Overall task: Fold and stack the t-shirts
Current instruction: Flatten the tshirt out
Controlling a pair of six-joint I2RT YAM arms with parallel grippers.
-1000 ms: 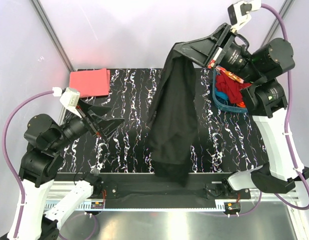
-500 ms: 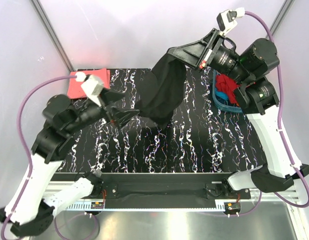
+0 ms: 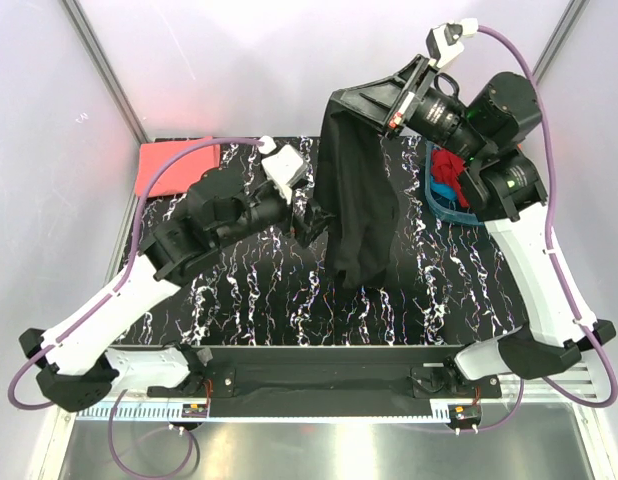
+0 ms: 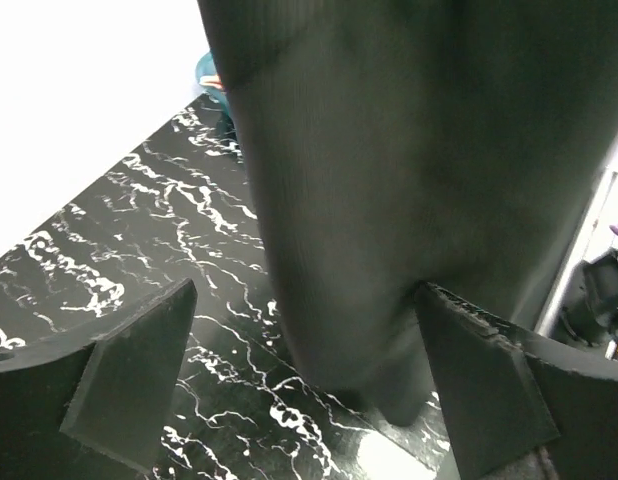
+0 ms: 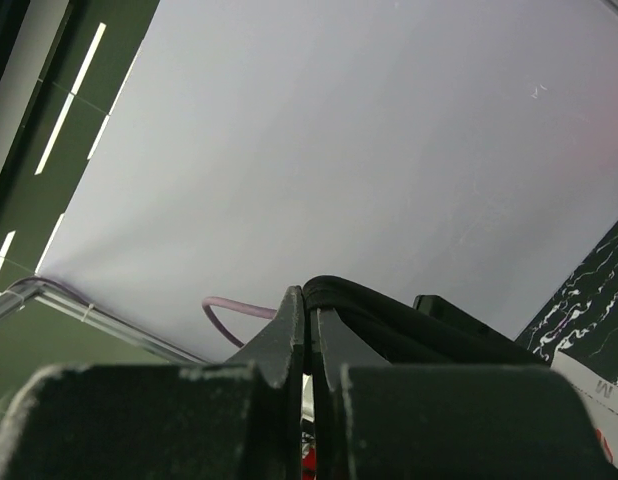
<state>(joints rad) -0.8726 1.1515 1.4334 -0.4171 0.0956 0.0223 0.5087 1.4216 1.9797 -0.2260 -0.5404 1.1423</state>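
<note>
Hold: the right hand (image 3: 341, 100) is raised high over the far side of the tabletop (image 3: 239, 290), its jaws pressed together on the top edge of the black t-shirt (image 3: 359, 200).
Right wrist view: two dark fingers (image 5: 289, 335) meet with no gap, and bunched black folds bulge out beside them. Most of the rest of the view is pale wall (image 5: 339, 150).
Drape: the black t-shirt hangs down from that grip in one long, crumpled column over the middle of the tabletop. Sleeves and collar cannot be told apart in the folds.
Lower hem: it is near the tabletop, but whether it touches cannot be told.
Left hand: the left hand (image 3: 317, 217) is spread wide and holds nothing, reaching in at the hanging cloth from the left. In its wrist view the cloth fills the space between the fingers and is blurred by closeness. Contact cannot be made out.
Coral-pink t-shirt: the coral-pink t-shirt (image 3: 169, 168) lies flat at the far left corner of the tabletop, crossed by a purple cable (image 3: 204, 150).
Basket: the teal basket (image 3: 439, 205) at the far right is mostly hidden behind the right arm. Red cloth (image 3: 454, 172) shows inside it.
</note>
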